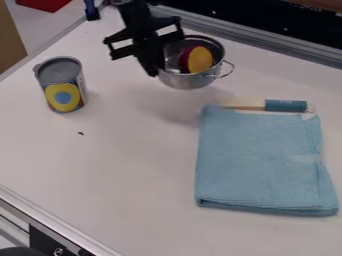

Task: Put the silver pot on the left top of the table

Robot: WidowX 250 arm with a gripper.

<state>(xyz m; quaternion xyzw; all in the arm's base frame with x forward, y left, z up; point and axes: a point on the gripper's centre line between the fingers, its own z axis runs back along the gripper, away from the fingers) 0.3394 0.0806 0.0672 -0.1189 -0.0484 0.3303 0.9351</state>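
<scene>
You're looking at one silver pot (pixel 188 81) in the upper middle of the camera view, near the far side of the tabletop (pixel 127 165). One loop handle is showing on its right, and one round piece — dark red and yellow-orange — is sitting inside. One black claw (pixel 155 71) is hanging over the pot's left side, overlapping its rim; you can't tell from here whether it is gripping the pot or released.

To the left, one can (pixel 60 75) is standing upright, well apart from the pot. Its label is showing a yellow disc with a blue centre. To the pot's lower right, you're seeing one light-blue folded cloth (pixel 260 160) lying flat. One utensil (pixel 284 105) is lying along the cloth's upper edge, its pale part pointing left and its teal handle carrying small white print — too blurred for you to be reading. One dark speck (pixel 81 133) is lying below the can.
</scene>
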